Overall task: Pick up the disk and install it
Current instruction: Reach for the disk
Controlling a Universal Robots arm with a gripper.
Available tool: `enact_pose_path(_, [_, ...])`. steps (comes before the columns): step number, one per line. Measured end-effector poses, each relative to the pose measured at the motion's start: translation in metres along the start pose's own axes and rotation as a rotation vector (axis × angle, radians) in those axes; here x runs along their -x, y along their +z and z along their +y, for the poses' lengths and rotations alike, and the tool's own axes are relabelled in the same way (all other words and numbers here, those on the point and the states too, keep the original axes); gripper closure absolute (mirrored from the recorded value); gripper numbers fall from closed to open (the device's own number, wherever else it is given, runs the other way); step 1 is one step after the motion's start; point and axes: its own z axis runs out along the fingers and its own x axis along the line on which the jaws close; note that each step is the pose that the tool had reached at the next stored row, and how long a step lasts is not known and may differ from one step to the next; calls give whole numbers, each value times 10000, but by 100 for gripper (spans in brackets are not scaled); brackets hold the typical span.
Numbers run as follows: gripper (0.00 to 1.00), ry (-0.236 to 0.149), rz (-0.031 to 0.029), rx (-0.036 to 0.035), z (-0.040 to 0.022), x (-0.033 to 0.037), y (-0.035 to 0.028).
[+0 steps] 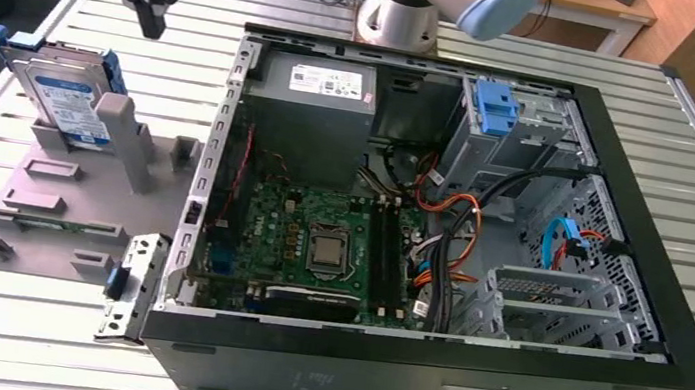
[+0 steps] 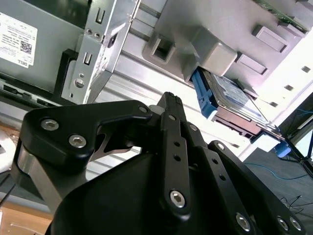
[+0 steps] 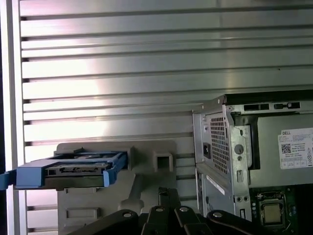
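The gripper [image 1: 152,26] hangs with its fingers closed on nothing, at about 1 o'clock from the disk [image 1: 68,103] in the exterior view. The disk stands on its edge in the grey holder [image 1: 50,206], at 9 o'clock from the open computer case [image 1: 430,387]. To take it well, I think the fingers must open wider than the disk, come straight over its upper edge, and close on the flat metal faces, not on the blue bracket [image 1: 18,39].

We log the disk [image 1: 65,97]: silver metal body, blue-and-white label, blue plastic bracket along its edges. It stands upright on edge, slotted in a grey holder [image 1: 92,197] on the tabletop [image 1: 20,333], to the exterior view's left of the open computer case [image 1: 431,378].
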Motion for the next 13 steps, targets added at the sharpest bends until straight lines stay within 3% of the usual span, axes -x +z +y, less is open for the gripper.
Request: enact_pose_path(13, [89, 1, -1, -2, -3, -298, 55])
